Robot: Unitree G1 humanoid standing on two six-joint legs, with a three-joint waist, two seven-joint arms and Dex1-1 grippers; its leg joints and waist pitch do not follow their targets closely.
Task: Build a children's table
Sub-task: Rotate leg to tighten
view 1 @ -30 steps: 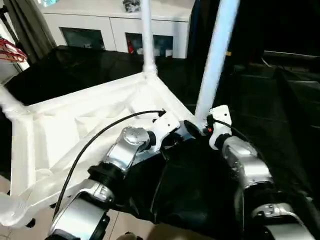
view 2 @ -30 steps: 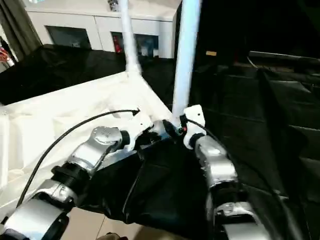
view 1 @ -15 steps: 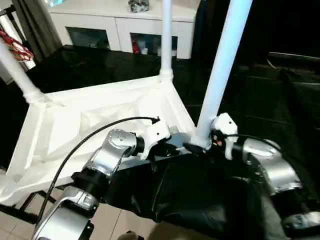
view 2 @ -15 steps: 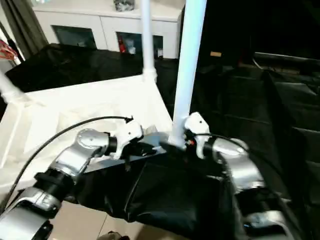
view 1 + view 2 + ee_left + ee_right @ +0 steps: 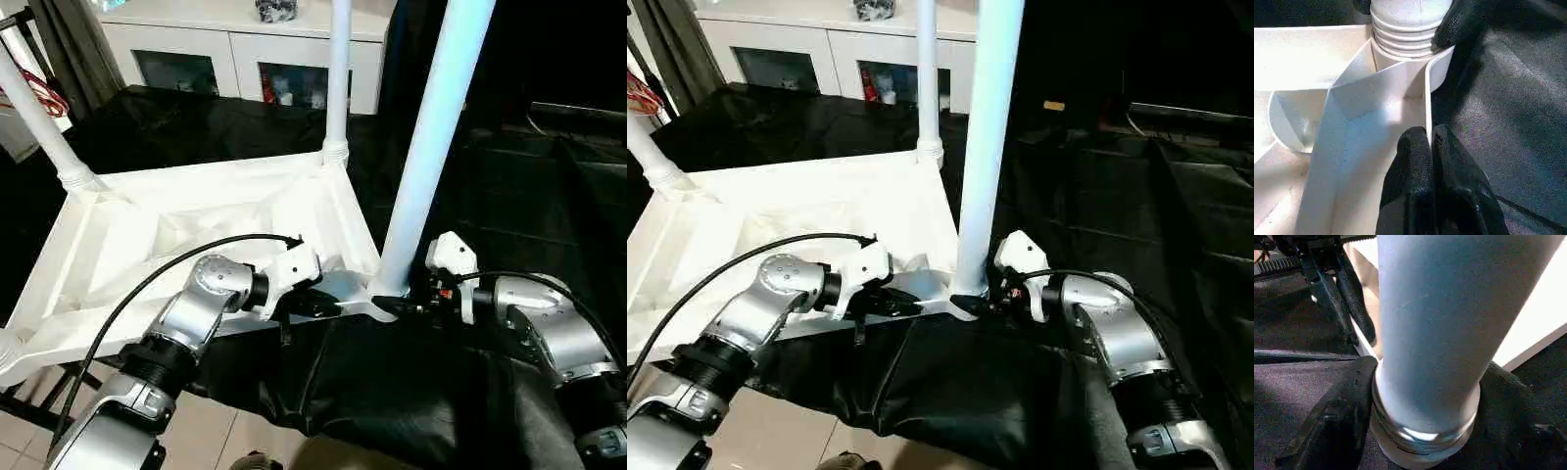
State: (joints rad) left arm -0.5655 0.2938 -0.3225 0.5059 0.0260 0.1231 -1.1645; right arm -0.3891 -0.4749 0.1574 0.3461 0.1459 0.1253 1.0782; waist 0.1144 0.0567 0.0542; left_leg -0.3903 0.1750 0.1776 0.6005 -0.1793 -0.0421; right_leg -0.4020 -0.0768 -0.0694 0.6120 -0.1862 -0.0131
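Note:
The white table top [image 5: 196,225] lies upside down, ribbed underside up. Three legs stand in its corner sockets: the near right leg [image 5: 431,147], the far right leg [image 5: 338,78] and the far left leg [image 5: 39,117]. My left gripper [image 5: 1429,137] is shut on the top's near rim, just beside the near right socket. My right gripper [image 5: 1420,416] is closed around the ringed base of the near right leg [image 5: 1425,333], one black finger [image 5: 1327,421] on each side. The two grippers [image 5: 323,305] [image 5: 392,305] face each other across that corner.
Black cloth [image 5: 392,392] drapes over the surface under the near corner and to the right. A white cabinet with glass doors [image 5: 245,59] stands behind. Red cable [image 5: 49,98] hangs at the far left. Tiled floor [image 5: 206,431] shows below the top's near edge.
The view has shifted. My right forearm has swung out to the right while staying at the leg's base. The top has turned in view and the near leg leans about as before. The left gripper keeps its hold.

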